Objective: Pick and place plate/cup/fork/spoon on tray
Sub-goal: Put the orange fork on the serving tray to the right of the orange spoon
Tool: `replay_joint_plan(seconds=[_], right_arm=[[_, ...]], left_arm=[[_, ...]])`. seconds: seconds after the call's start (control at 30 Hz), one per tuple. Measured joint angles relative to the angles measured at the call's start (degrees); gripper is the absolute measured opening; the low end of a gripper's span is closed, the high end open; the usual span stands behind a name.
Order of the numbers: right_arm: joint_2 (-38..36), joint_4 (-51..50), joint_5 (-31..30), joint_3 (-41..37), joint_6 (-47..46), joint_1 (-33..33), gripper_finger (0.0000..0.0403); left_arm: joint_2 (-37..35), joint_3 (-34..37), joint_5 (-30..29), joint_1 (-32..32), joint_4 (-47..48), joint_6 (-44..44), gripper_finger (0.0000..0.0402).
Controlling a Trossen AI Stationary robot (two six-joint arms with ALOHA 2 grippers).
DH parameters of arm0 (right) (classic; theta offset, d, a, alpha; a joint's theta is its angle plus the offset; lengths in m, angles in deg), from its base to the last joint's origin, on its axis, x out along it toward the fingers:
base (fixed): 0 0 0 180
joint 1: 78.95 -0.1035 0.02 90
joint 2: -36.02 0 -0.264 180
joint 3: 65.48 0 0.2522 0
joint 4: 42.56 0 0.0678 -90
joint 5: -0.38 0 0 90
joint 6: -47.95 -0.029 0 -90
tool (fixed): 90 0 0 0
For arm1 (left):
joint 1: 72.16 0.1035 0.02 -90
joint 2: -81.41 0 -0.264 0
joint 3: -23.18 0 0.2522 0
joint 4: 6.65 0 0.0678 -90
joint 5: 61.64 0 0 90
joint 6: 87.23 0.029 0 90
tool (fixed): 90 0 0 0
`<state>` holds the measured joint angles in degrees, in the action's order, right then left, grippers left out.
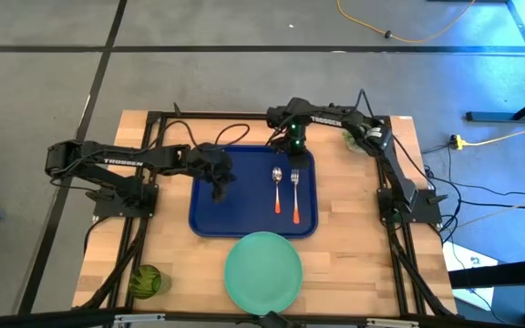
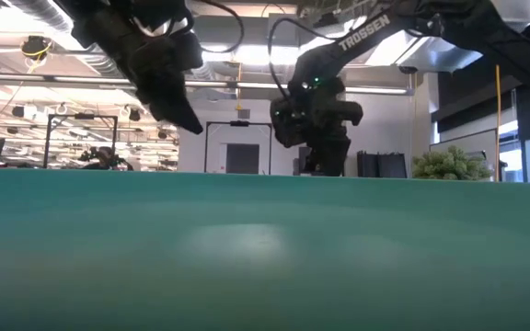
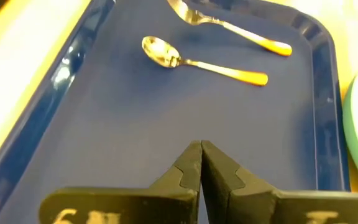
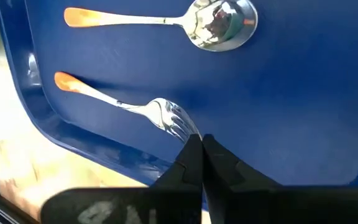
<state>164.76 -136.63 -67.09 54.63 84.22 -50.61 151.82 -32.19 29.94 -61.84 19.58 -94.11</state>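
The tray [image 1: 210,214] is dark blue, plain and glossy. On it the spoon [image 1: 278,189] and fork [image 1: 294,189] are silver with orange-red handles — the handle tips fade to paler orange. The plate [image 1: 262,271] is flat mint green, unpatterned. The cup [image 1: 148,281] is translucent green. The tabletop [image 1: 363,246] is pale wood in long butcher-block strips. Both arms are black, marked with white lettering; the left hand [image 3: 201,163] and right hand [image 4: 199,154] are matte black — a small green light glows on the right arm.
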Motion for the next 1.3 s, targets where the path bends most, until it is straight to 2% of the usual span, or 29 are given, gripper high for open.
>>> replay_joint_plan(seconds=[0.23,0.4,0.93,1.13,1.3], right_arm=[[1.40,2.09,-0.48,0.00,2.74,0.00,0.0000],[2.74,2.89,-2.95,0.00,2.90,0.04,0.0000],[3.86,5.61,-3.17,0.00,3.07,0.33,0.0003],[3.86,5.61,-9.31,0.00,3.23,0.33,0.0021],[3.86,5.09,-9.60,0.00,3.19,0.33,0.0024]], left_arm=[[0.02,0.01,-0.02,0.00,-0.96,-0.02,0.0000],[0.02,0.01,0.00,0.00,-0.96,-0.28,0.0000],[0.02,-0.01,-0.02,0.00,-0.97,-0.50,0.0000],[0.02,0.00,0.00,0.00,-0.98,-0.50,0.0000],[0.02,0.01,0.00,0.00,-0.99,-0.50,0.0000]])
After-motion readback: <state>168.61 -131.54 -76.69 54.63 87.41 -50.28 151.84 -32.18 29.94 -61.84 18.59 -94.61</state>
